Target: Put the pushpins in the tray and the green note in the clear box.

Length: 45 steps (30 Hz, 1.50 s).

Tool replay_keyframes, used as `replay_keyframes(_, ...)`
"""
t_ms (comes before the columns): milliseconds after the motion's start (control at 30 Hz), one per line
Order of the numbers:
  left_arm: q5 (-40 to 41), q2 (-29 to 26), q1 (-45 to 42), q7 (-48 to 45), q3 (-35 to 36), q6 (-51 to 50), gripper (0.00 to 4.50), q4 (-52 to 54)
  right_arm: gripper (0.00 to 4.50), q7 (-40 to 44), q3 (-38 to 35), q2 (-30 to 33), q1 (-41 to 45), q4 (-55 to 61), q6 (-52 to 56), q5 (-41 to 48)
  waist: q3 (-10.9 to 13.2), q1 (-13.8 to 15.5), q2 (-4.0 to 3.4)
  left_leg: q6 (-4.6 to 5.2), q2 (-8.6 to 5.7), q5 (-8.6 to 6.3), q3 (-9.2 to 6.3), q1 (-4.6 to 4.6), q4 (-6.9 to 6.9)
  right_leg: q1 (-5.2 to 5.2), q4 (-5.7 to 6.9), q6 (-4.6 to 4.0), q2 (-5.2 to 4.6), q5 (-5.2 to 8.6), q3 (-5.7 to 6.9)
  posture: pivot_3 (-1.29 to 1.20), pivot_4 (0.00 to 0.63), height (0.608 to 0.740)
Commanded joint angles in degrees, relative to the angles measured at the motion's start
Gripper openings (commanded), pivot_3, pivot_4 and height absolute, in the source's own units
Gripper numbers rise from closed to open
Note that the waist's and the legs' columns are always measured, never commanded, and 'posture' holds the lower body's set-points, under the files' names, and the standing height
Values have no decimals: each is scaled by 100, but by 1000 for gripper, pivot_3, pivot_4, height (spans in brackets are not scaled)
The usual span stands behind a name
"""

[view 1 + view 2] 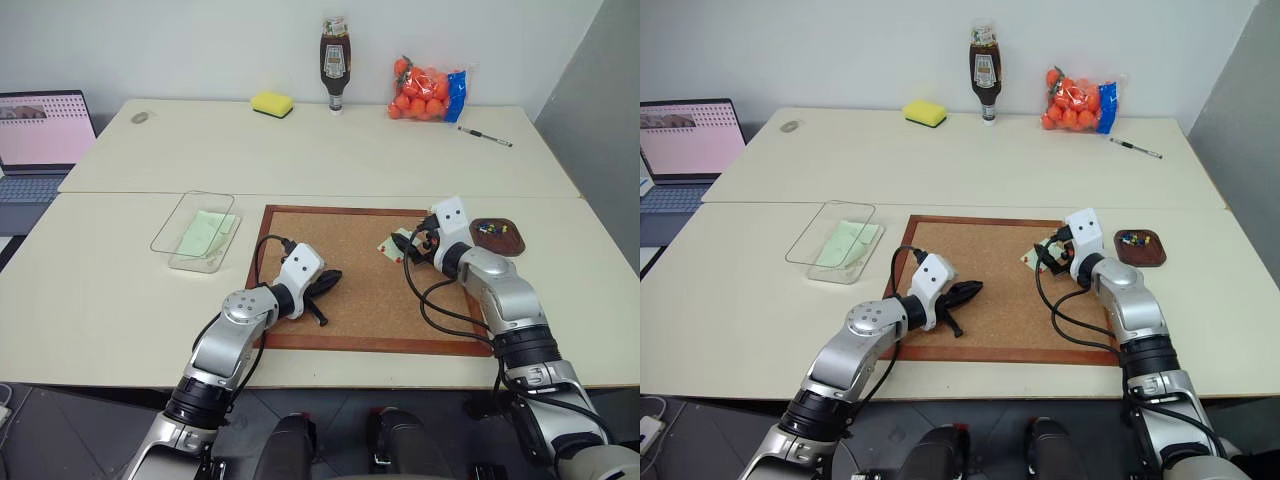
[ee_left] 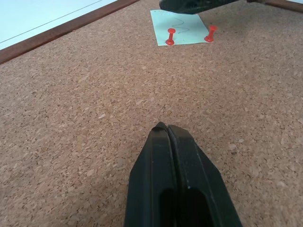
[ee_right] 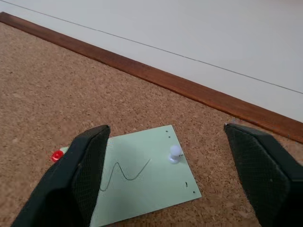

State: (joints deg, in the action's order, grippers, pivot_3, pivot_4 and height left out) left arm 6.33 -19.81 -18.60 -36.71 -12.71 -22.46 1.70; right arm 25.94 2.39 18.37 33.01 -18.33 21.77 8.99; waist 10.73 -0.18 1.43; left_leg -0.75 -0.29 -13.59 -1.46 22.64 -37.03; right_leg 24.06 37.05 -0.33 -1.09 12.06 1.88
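The left gripper (image 1: 325,283) hangs low over the near-left part of the corkboard (image 1: 360,300), its two black fingers pressed tight together with nothing between them. Across the cork from it, further right, the right gripper (image 3: 165,175) sits low over the far-right part of the board with its fingers spread wide and nothing held; between them lies a green note (image 3: 147,177), flat on the cork, with a wavy pen line drawn on it. A white-headed pin (image 3: 175,152) stands in that note near one edge, and a red pushpin (image 3: 57,155) shows just beside the gripper's one finger (image 3: 80,175). Seen from the left wrist, two red pushpins (image 2: 171,36) stand upright along the note's near edge.

Just off the board's right edge, near its far corner, the tray (image 1: 498,237) rests on the table (image 1: 120,290) and has a few small coloured pins in it. To the left of the board, apart from it, sits the clear box (image 1: 195,230), with a second pale-green slip (image 1: 208,232) lying inside.

At the table's far side stand a yellow sponge (image 1: 272,104), an upside-down sauce bottle (image 1: 334,66), a bag of small oranges (image 1: 428,90) and a pen (image 1: 485,136). An open laptop (image 1: 42,135) stands at the far left, off the table.
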Motion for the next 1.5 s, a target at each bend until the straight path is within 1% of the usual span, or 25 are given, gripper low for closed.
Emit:
replay_keyframes(33, -48, 13, 98, 16, -73, -91, 0, 73, 3142, 9, -91, -54, 180, -54, -227, -28, 0, 0, 0, 0, 0, 0, 0, 0, 0, 0, 1, 0, 0, 0, 0, 0, 150, 740)
replay_keyframes(100, -50, 26, 96, 22, -85, -94, 0, 78, 2699, -1, -102, -73, 197, -123, -267, -51, 0, 0, 0, 0, 0, 0, 0, -1, -1, 0, 2, 0, 0, 0, -1, 0, 150, 740)
replay_keyframes(167, -52, 34, 94, 26, -93, -96, 0, 82, 2370, 5, -110, -88, 203, -155, -293, -76, 0, -1, -1, 0, 0, 0, 0, -1, -1, 0, 2, 0, 0, 0, 0, 0, 150, 740)
replay_keyframes(200, -59, 44, 85, 32, -102, -95, 0, 65, 2072, -4, -111, -98, 209, -183, -307, -93, 0, 0, -1, 0, 0, 0, 0, -1, 0, 0, 2, 0, 0, 0, 0, 0, 150, 740)
replay_keyframes(267, -69, 57, 75, 35, -117, -89, 0, 39, 1672, -26, -116, -111, 220, -224, -323, -121, 0, -1, -1, 0, 0, 0, 1, -1, 0, 0, 1, 0, 0, 0, -1, 0, 150, 740)
replay_keyframes(467, -67, 61, 96, 46, -117, -109, 0, 70, 574, -75, -138, -96, 215, -225, -328, -150, -1, 0, -2, 0, 0, 0, 0, -1, -1, -1, 3, 0, 0, 0, -1, 0, 150, 740)
replay_keyframes(500, -71, 61, 98, 51, -120, -110, 0, 69, 275, -84, -147, -90, 214, -230, -335, -155, -1, 0, -2, 0, 0, 0, 0, -1, -1, -1, 3, 0, 0, 0, -1, 0, 150, 740)
replay_keyframes(567, -78, 66, 99, 63, -127, -114, 0, 64, 14, -109, -172, -83, 208, -224, -362, -158, -2, 0, -3, 0, 0, 0, 0, -2, -1, -1, 3, -1, 0, 0, -1, 0, 150, 740)
replay_keyframes(1033, -135, 57, 96, 95, -175, -164, 0, 32, 14, -281, -436, -364, -33, 567, -747, 62, -3, 0, -6, 0, 1, 0, -1, -2, -1, 0, 3, 0, -1, 0, -1, 0, 150, 740)
replay_keyframes(1233, -165, 55, 73, 64, -191, -161, 0, -27, 14, -575, -539, -504, -333, 1058, -724, 29, -4, 3, -8, 0, 3, 0, -2, -4, 2, -1, 2, 0, -1, 0, -1, 0, 150, 740)
replay_keyframes(1300, -160, 62, 72, 58, -190, -156, 0, -26, 14, -718, -697, -443, -416, 1281, -643, 41, -4, 3, -8, 0, 2, 0, -1, -3, 1, -1, 3, -1, -2, 0, -2, 0, 150, 740)
replay_keyframes(1500, -162, 61, 97, 19, -205, -30, 0, 24, 14, -1106, -1220, 25, -918, 1986, -136, -83, -6, 29, -10, 0, -3, 0, -1, 0, 0, -2, -2, 0, -2, 0, 0, 0, 150, 740)
